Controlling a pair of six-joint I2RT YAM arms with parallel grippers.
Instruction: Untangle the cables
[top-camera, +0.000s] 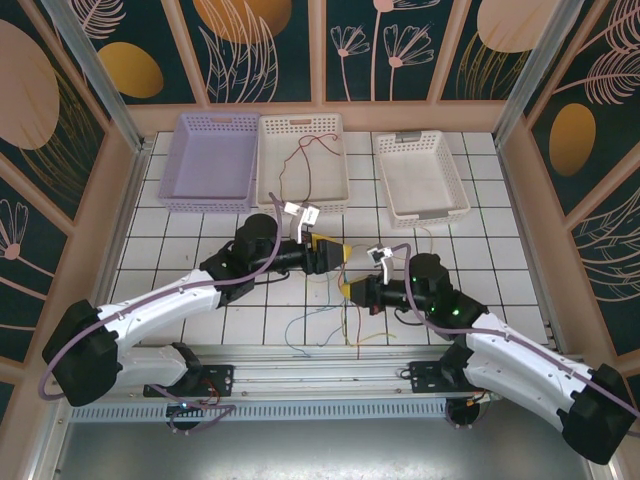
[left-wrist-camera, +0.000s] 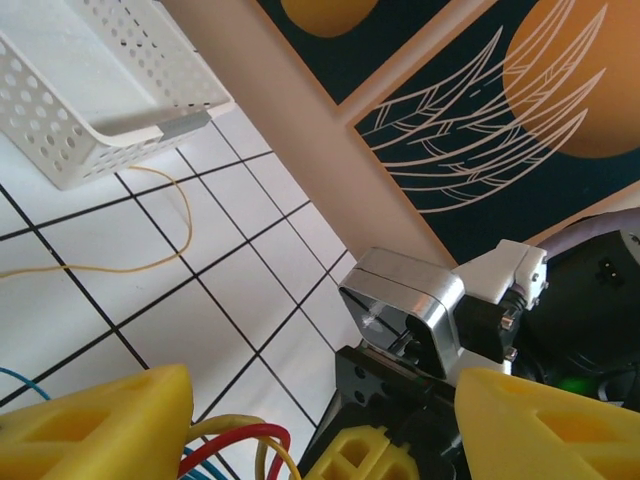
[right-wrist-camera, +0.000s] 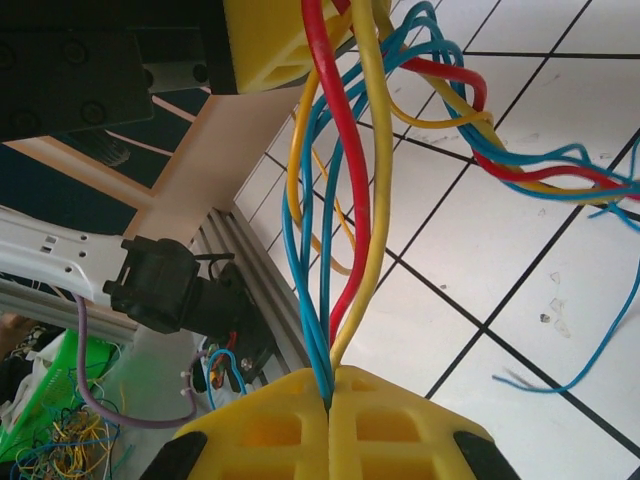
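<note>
Right wrist: right gripper (right-wrist-camera: 330, 398) jaws fully closed, pinching the cables (right-wrist-camera: 345, 230). Blue, red and yellow strands come straight out of the seam and run up past one finger (right-wrist-camera: 275, 40) of the left gripper at the top of frame. Count at the pinch: at least three blue, one red, two yellow/orange. Can't tell which strands are loops of the same cable. More of the tangle fans out to the right over the tiles.

Left wrist: left gripper (left-wrist-camera: 325, 400) jaws wide apart, nothing clamped. Red and yellow loops sit low in the gap, close to its left finger. Across the gap is the right arm's wrist with a silver block (left-wrist-camera: 400, 310). This view also gets a lone yellow cable (left-wrist-camera: 150, 235) curving over the tiles just beside the right basket (left-wrist-camera: 60, 140); from the top it's a faint line at best.

Top: the grippers are nearly tip to tip mid-table (top-camera: 190, 250), the left one on the far side, the right one nearer the bases. Thin loose ends trail from them toward the near edge, colours hard to read. 3 baskets along the far edge: 1 lilac basket (top-camera: 210, 160), 2 white. The mid basket (top-camera: 330, 180) holds 1 thin red cable (top-camera: 305, 150). 2 arms.
</note>
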